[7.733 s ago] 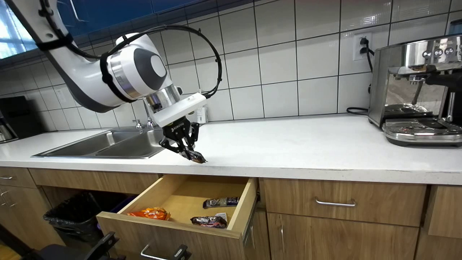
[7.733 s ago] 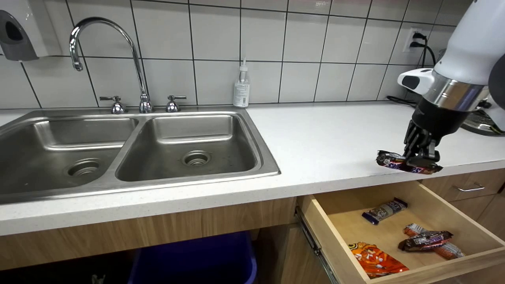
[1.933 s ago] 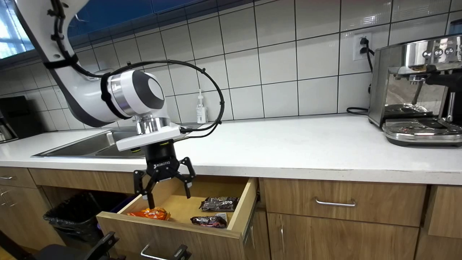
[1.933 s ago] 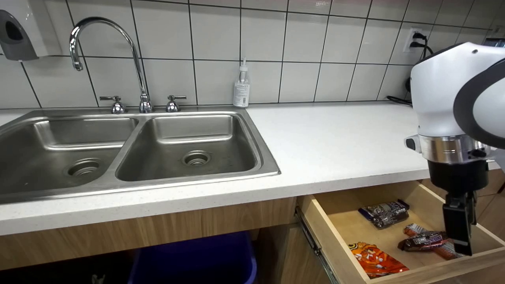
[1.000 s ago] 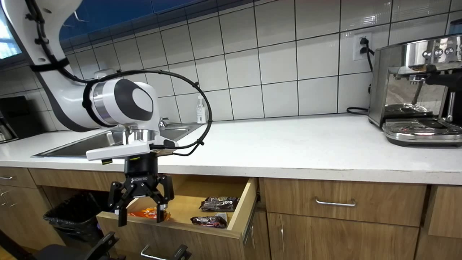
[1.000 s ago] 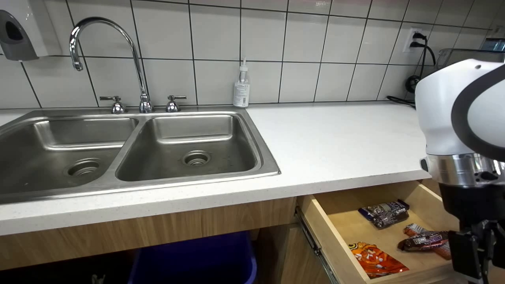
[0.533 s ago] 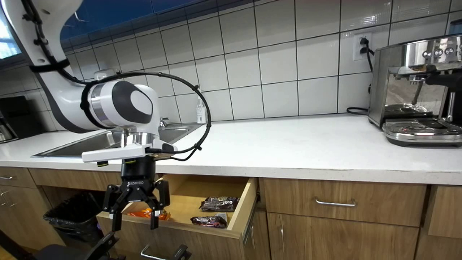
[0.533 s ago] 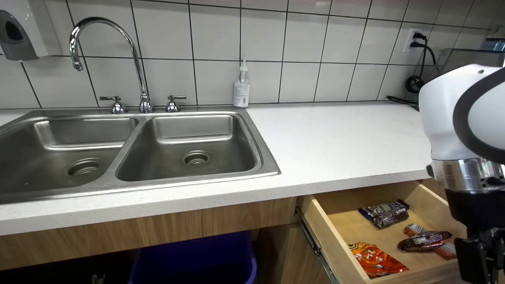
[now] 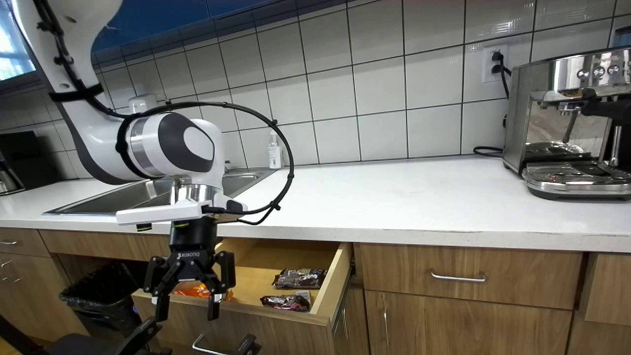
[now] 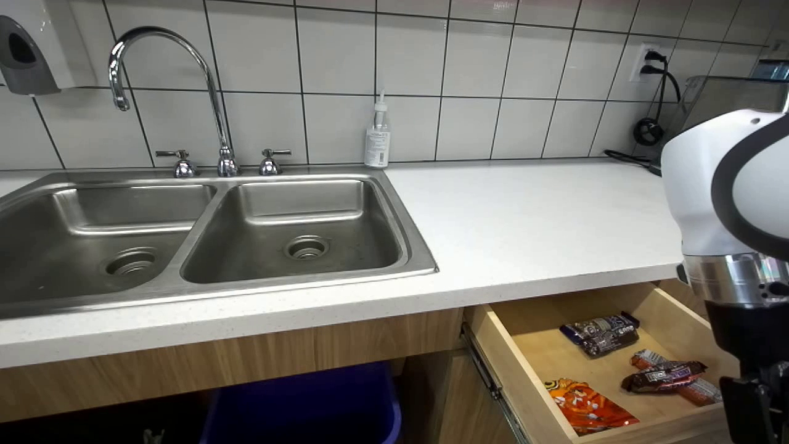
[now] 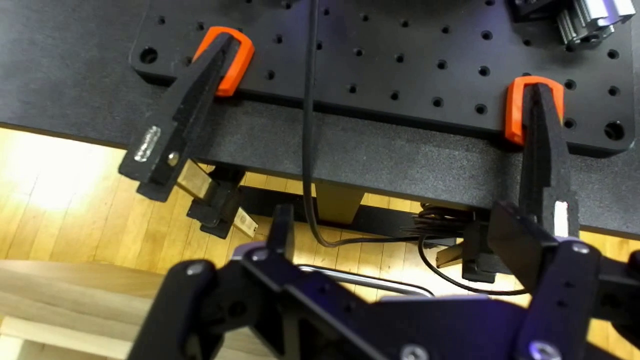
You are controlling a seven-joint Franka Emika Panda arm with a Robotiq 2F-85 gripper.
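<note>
In an exterior view, the orange bag is partly hidden by the gripper; the coffee machine is cropped.

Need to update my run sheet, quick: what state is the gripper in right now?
Gripper: open, fingers spread apart, holding nothing.

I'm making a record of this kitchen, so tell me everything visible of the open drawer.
The drawer is pulled out beneath the white counter. Its front looks brown wood-grained, with a silver bar handle; the inside is pale, like bare wood, and a metal slide runs along one side. In it lie an orange packet and several dark-wrapped bars, one across an orange-wrapped bar. The open gripper hangs in front; no contact is visible.
</note>
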